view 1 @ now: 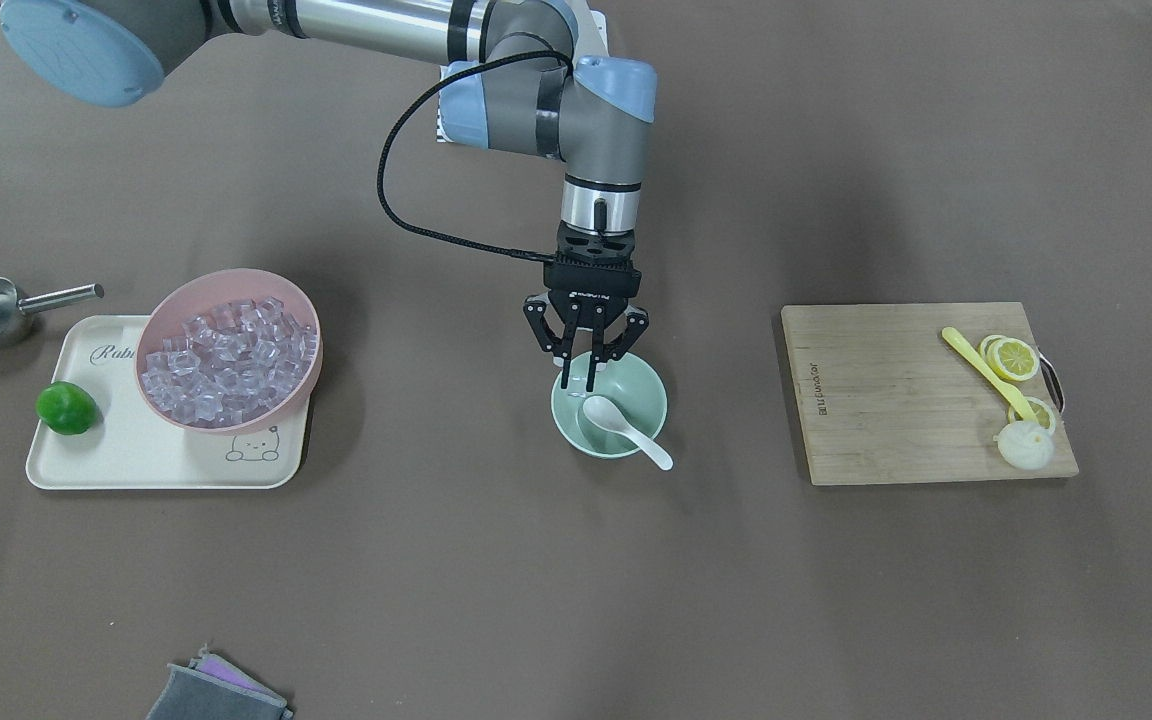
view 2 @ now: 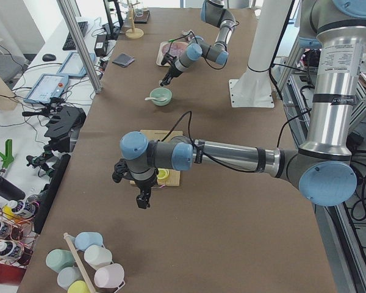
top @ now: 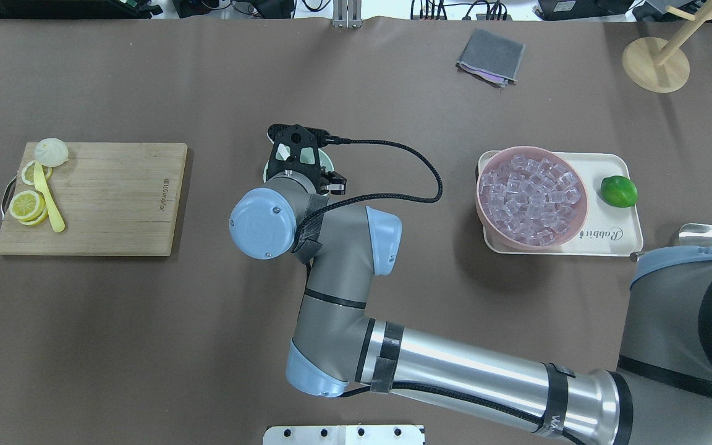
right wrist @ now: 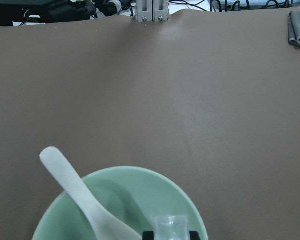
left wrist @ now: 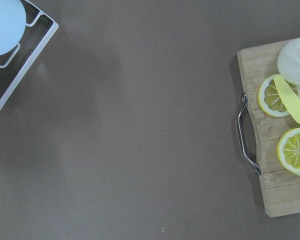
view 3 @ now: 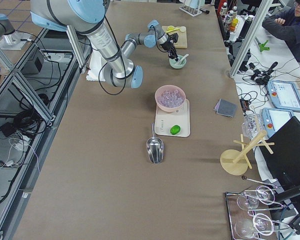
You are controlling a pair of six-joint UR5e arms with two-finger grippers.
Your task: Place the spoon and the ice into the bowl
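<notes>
The right gripper [view 1: 579,378] hangs over the mint-green bowl [view 1: 643,386], its fingers pinched on one clear ice cube [right wrist: 171,226]. The white soup spoon [view 1: 620,422] lies in that bowl, its handle over the rim. Well apart, more ice [view 1: 231,355] fills a pink bowl [view 1: 310,365] on a cream tray [view 1: 126,460]. The left gripper [view 2: 143,200] hovers beside the cutting board [view 2: 161,133]; it is open.

Robotics lab, not a kitchen. One long bench [view 3: 90,165] under brown covering. Two industrial arms work over it: left arm [view 2: 232,155], right arm [view 1: 376,25]. White bolted pedestal [view 2: 254,85]. Aluminium frame posts [view 2: 79,46] along the edge. Control tablets [view 3: 285,95] on side desk, operator [view 3: 290,22] beside them. Loose cabling [view 3: 22,122] on the floor.
</notes>
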